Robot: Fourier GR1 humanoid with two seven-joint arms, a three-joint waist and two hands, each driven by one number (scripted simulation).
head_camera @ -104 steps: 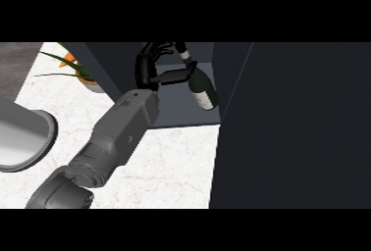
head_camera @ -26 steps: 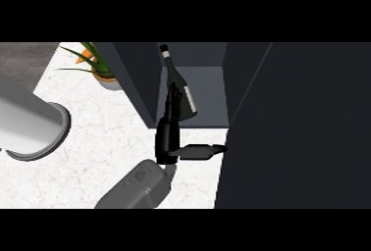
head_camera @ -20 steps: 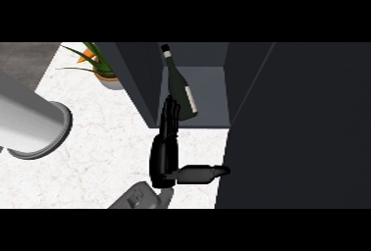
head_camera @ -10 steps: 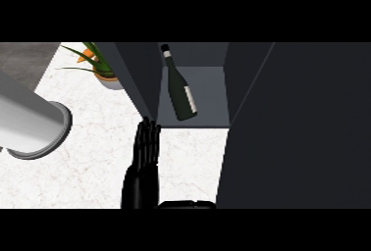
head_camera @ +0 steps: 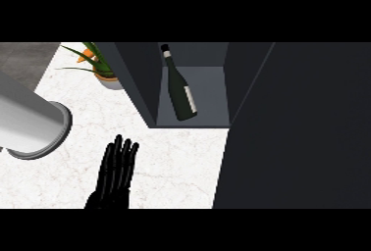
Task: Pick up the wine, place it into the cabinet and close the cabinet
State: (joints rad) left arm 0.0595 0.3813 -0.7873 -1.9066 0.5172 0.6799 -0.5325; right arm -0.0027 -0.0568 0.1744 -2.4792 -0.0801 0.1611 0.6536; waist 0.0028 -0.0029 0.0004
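The dark green wine bottle (head_camera: 181,93) with a pale label stands inside the dark grey cabinet (head_camera: 142,83), near its left wall, and nothing touches it. The cabinet's door (head_camera: 304,127) stands open as a big dark panel filling the right side of the view. My left hand (head_camera: 116,174) is over the white marble counter (head_camera: 181,162), below and left of the cabinet's opening. Its fingers are straight, point up the view, and hold nothing. The right hand does not show.
A large grey cylinder (head_camera: 29,125) stands at the left edge on the counter. A potted plant (head_camera: 100,68) with green and orange leaves stands just left of the cabinet.
My left hand has let go of the wine bottle and drawn back down and left out of the cabinet. The bottle stays standing inside.
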